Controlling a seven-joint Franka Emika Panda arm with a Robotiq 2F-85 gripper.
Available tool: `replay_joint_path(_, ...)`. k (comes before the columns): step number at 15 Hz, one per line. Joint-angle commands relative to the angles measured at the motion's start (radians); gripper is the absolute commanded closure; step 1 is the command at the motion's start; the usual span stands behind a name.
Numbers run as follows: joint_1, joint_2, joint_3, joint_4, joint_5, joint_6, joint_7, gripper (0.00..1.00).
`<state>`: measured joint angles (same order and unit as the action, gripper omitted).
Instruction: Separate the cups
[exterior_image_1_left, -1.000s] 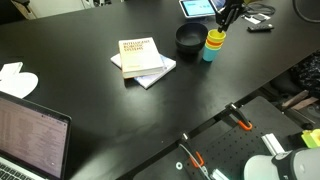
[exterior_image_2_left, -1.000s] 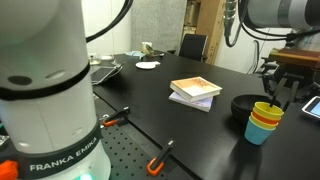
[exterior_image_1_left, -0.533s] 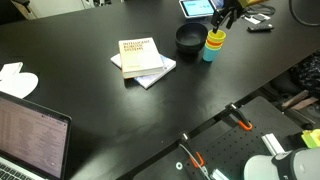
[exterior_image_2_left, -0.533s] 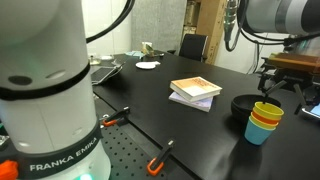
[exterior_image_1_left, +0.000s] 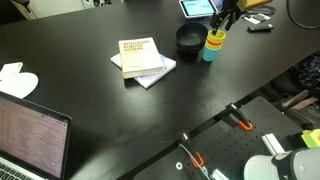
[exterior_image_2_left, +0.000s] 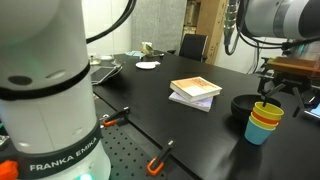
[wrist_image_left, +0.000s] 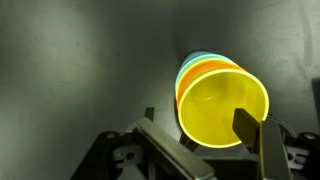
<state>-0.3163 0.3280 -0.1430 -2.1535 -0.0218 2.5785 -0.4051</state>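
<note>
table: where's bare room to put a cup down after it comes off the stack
Bare tabletop lies between the cup stack and the near edge, and between the books and the laptop. Crowded: the stack sits close beside the black bowl, with the gripper above it.

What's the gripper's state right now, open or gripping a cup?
Gripper: open, holding nothing; one finger inside the yellow cup, the other outside it.

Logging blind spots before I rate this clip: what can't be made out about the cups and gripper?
Teal cup: wrist view, only a rim sliver; orange cup and yellow cup cover it.
Gripper: in an exterior view, too small and dark to read contact.
Book title: in an exterior view, too small.
</note>
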Motion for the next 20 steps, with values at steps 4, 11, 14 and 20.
replay_joint_path(4, 0.003, 0.014, -0.009, 0.012, -0.014, 0.02, 0.008, 0.73)
replay_joint_path(11, 0.003, 0.015, -0.011, 0.015, -0.014, 0.014, 0.012, 0.92)
replay_joint_path(14, 0.003, 0.017, -0.012, 0.016, -0.014, 0.01, 0.014, 0.91)
replay_joint_path(20, -0.016, 0.02, 0.006, 0.054, 0.047, -0.108, 0.004, 0.93)
